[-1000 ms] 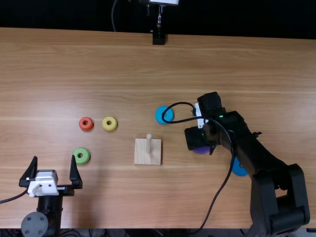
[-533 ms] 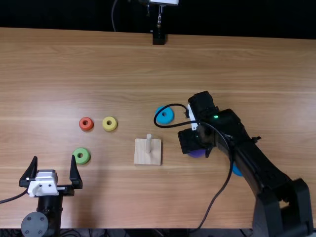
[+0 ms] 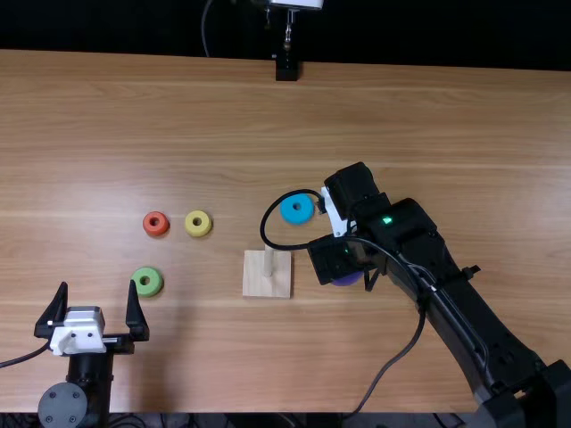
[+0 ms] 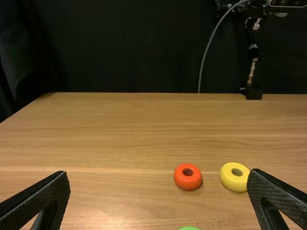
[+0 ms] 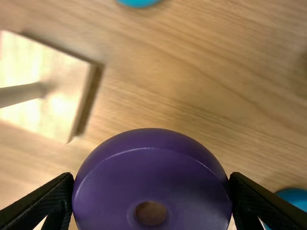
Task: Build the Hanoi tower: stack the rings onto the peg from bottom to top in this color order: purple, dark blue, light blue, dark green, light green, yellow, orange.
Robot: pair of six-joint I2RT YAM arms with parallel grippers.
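Observation:
My right gripper (image 3: 350, 276) is just right of the wooden peg base (image 3: 268, 283), with the purple ring (image 3: 348, 279) partly hidden beneath it. In the right wrist view the purple ring (image 5: 151, 182) is pinched between the two fingers of the right gripper (image 5: 151, 199), and the bare peg (image 5: 21, 94) stands apart from it. My left gripper (image 3: 98, 308) is open at the near left, and its fingers are wide apart in its wrist view (image 4: 160, 191). Orange ring (image 3: 155, 224), yellow ring (image 3: 198, 223) and green ring (image 3: 148, 282) lie left of the base.
A light blue ring (image 3: 297, 209) lies beyond the base, close to the right arm's looping cable. Another blue ring (image 5: 293, 203) sits near the right gripper's finger in the right wrist view. A black stand (image 3: 286, 68) is at the far table edge.
My right gripper has moved left toward the peg base, carrying the purple ring. Its cable loop has shifted left too. The left arm has kept still.

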